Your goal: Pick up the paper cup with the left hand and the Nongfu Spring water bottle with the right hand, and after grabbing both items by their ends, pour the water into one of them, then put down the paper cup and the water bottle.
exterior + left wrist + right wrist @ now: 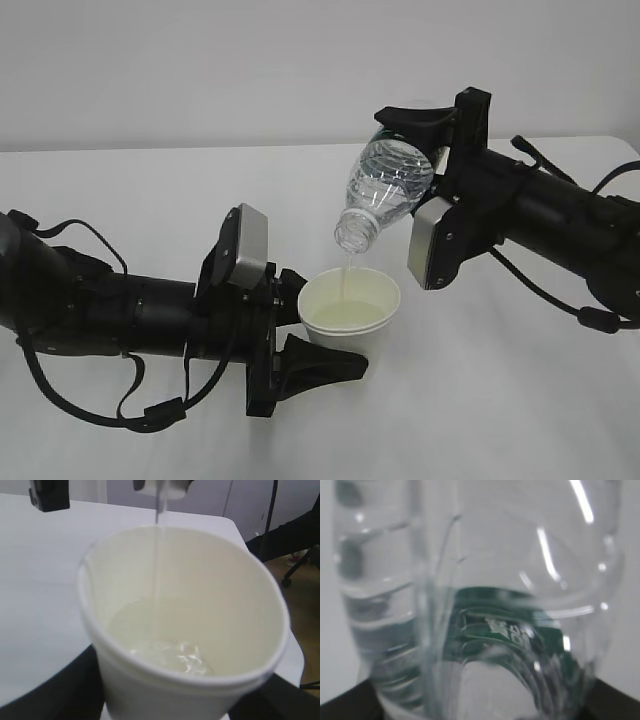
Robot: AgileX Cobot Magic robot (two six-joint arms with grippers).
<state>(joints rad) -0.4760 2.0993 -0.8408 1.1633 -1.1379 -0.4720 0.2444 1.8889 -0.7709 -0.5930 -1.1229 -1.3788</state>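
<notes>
Two black robot arms are seen above a white bench (150,180), one reaching in from each side. The left hand (130,315) lies low and nearly level, and its end effector (305,325) is closed around the lower part of the paper cup (350,312), one black finger on either side. The cup is held upright near the middle of the scene, partly filled with pale-looking liquid. The right hand (540,225) slopes down from the upper right, and its end effector (425,135) is clamped on the base end of the Nongfu Spring water bottle (385,190). The clear ribbed bottle is tipped steeply, its open neck pointing down just above the cup's rim. A thin stream of the water (347,270) is seen falling from the neck into the cup, where the surface is rippled.
</notes>
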